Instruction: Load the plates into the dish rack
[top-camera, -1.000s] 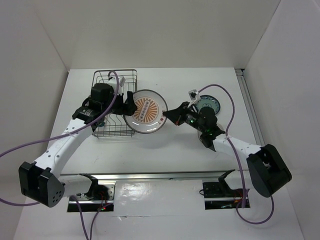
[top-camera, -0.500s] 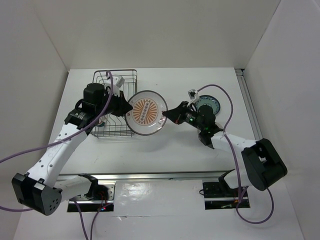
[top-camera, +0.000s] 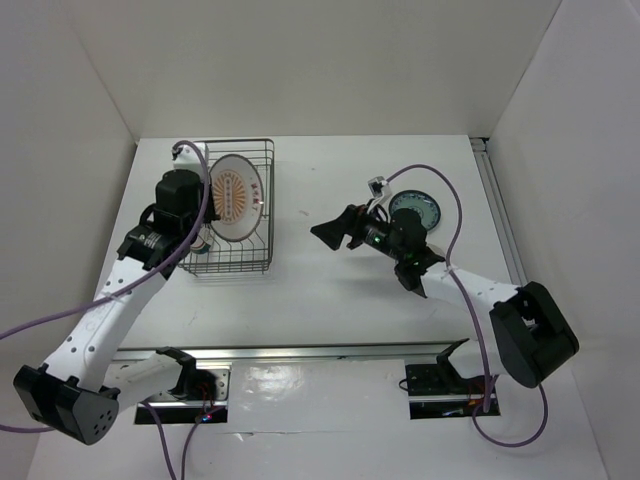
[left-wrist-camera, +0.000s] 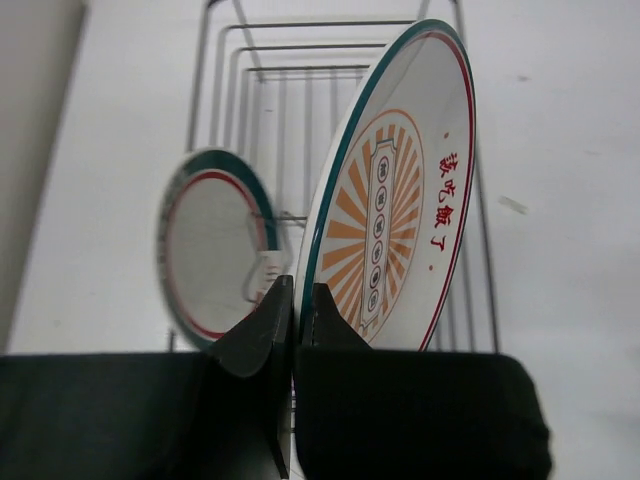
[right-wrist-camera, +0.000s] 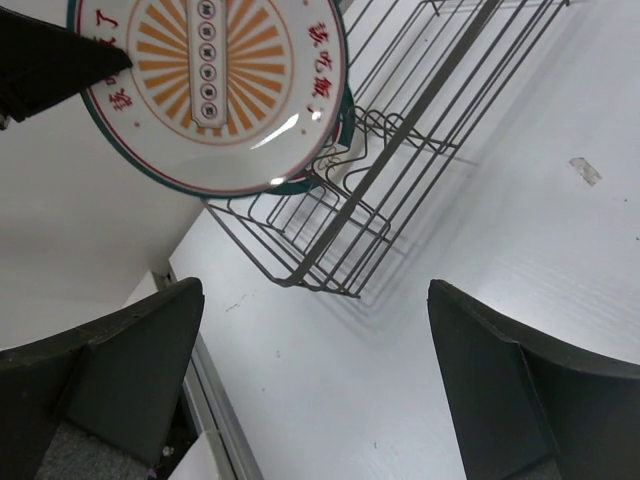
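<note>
Left wrist view: sunburst plate (left-wrist-camera: 400, 190) is pinched at its rim by the clenched left tool (left-wrist-camera: 295, 305) and held upright over the rack (top-camera: 240, 256). Right tool (right-wrist-camera: 315, 320) is spread wide, nothing gripped.

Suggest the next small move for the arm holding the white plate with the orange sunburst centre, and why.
Probably lower it into a free slot, then release. The left gripper is shut on the rim of the sunburst plate, holding it on edge over the dark wire dish rack, beside the white teal-and-red-rimmed plate standing there.
</note>
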